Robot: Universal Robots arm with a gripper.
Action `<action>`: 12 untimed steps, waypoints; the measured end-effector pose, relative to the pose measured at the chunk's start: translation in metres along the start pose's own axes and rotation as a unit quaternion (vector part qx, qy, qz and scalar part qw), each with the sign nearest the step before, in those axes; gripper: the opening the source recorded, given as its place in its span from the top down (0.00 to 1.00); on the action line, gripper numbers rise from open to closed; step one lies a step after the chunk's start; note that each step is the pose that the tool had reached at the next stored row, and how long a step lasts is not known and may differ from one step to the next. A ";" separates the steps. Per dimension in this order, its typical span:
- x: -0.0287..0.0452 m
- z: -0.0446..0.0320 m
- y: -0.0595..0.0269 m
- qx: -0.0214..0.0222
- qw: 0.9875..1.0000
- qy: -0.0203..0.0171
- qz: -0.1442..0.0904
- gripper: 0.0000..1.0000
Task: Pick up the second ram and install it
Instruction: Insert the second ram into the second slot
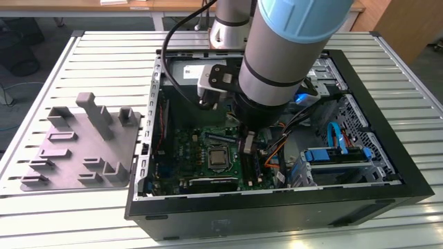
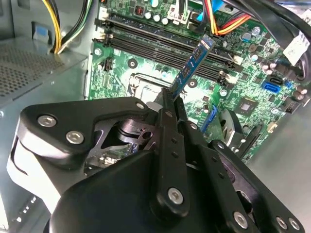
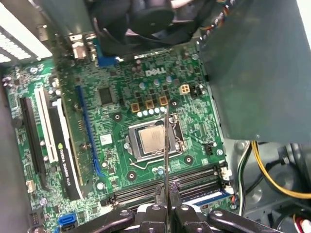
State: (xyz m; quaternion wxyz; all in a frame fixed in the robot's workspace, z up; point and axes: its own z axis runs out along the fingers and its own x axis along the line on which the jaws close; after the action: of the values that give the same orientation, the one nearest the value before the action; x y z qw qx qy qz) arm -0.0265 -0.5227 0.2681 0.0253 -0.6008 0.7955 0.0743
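The second ram (image 2: 192, 65), a thin, dark blue-green circuit-board stick, is clamped at one end between the closed jaws, whose black fingers (image 2: 167, 136) meet on it. It hangs inside the open black computer case (image 1: 277, 218), above the green motherboard (image 3: 121, 97).

Beneath and beside it sit the square silver processor in its socket (image 3: 150, 141) and the long black memory slots (image 3: 194, 180). A long black expansion card (image 3: 63, 145) stands well to one side. A grey metal box (image 3: 257, 68) rises just beside the slots, with yellow and black cables (image 3: 272, 179) curling past it. Orange and red wires (image 2: 228, 24) cross near the far end of the slots. In the exterior view the thick grey arm with its light blue cap (image 1: 284, 52) reaches down into the case and hides much of the board.

In the second wrist view the stick leans up and away from the jaws, its free end towards the slots. Whether it touches one cannot be told. In the first wrist view it is seen edge-on, a thin dark line (image 3: 165, 150).

The case lies on a pale slatted metal tabletop (image 1: 41, 67). A grey plastic fixture with upright tabs (image 1: 83, 150) sits on the exterior view's left, and a wooden desk (image 1: 69, 6) stands behind.
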 end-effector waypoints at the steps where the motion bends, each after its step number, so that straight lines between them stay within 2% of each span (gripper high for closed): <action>1: 0.0000 0.0000 0.0000 0.001 1.000 0.000 0.006 0.86; 6: 0.0000 0.0002 0.0000 0.004 0.999 -0.003 0.033 0.86; 12: 0.0001 0.0005 0.0000 0.009 0.998 -0.006 0.066 0.86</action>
State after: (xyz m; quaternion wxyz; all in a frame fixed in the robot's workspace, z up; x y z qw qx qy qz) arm -0.0265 -0.5227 0.2676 0.0301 -0.5467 0.8336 0.0724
